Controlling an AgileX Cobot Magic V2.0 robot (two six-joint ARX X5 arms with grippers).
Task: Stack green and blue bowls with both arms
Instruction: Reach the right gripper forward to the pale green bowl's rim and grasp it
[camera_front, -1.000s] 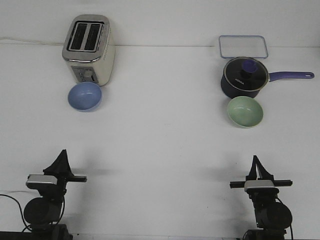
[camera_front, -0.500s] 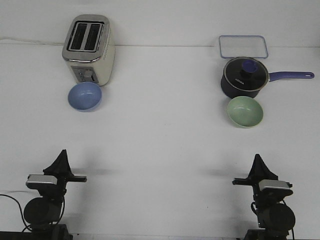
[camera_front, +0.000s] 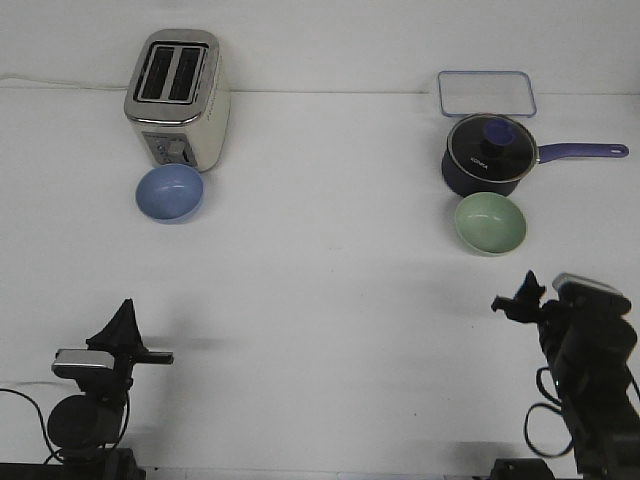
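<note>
Up front, the blue bowl sits just before the toaster; the green bowl sits just before the saucepan. Left gripper and right gripper are empty, well apart from both bowls; whether their fingers are spread, I cannot tell

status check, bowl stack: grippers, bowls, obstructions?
Left gripper and right gripper both empty, jaw state unclear. Blue bowl by toaster, green bowl by saucepan, unstacked. Nothing between them.
</note>
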